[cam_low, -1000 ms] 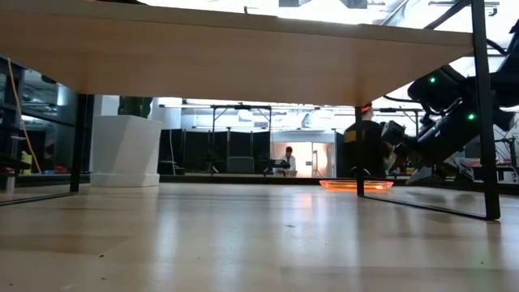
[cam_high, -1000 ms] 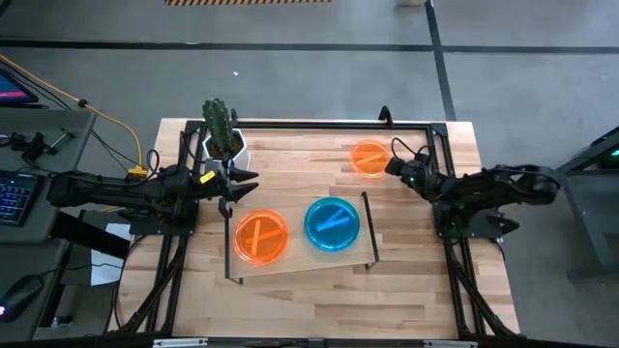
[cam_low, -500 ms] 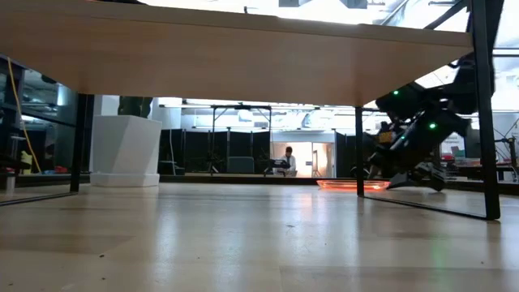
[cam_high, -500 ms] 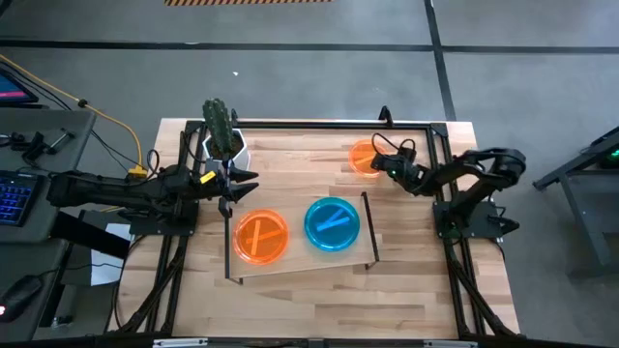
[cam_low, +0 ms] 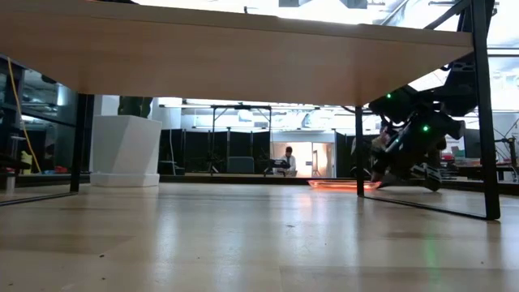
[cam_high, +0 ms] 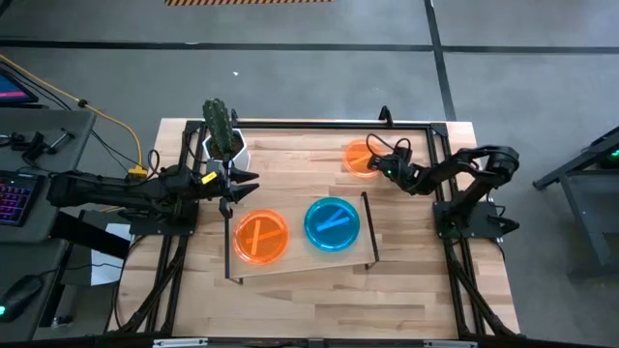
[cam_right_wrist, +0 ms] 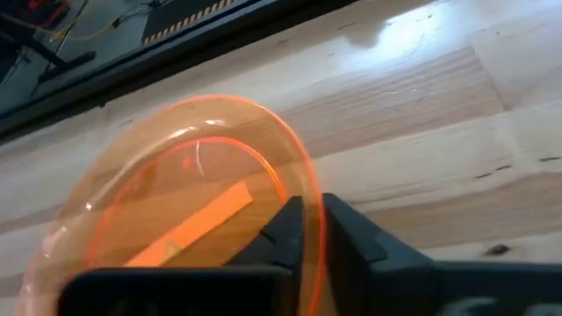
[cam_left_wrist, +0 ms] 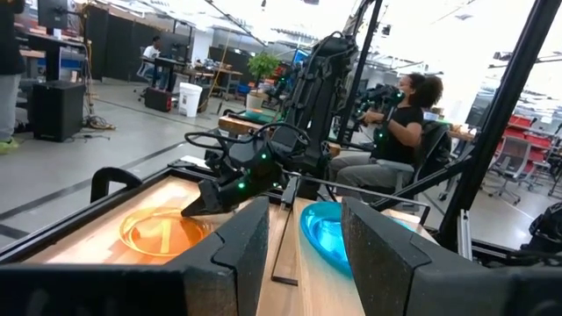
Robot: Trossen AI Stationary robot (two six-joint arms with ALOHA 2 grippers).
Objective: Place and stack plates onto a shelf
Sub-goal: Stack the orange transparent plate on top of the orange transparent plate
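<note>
Two plates (cam_high: 295, 230) already lay side by side on the shelf (cam_high: 302, 263); the right gripper (cam_high: 377, 164) had its jaws nearly closed over the third orange plate's (cam_high: 360, 157) rim on the tabletop (cam_high: 406, 280), apparently to lift it. The left gripper (cam_high: 244, 184) waited open beside the shelf.

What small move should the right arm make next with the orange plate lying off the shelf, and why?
Probably lift it slightly. The right claw has the rim of the loose orange plate between its fingers, yet in the low view the plate seems to lie flat on the tabletop. The shelf already holds an orange plate and a teal plate.
</note>
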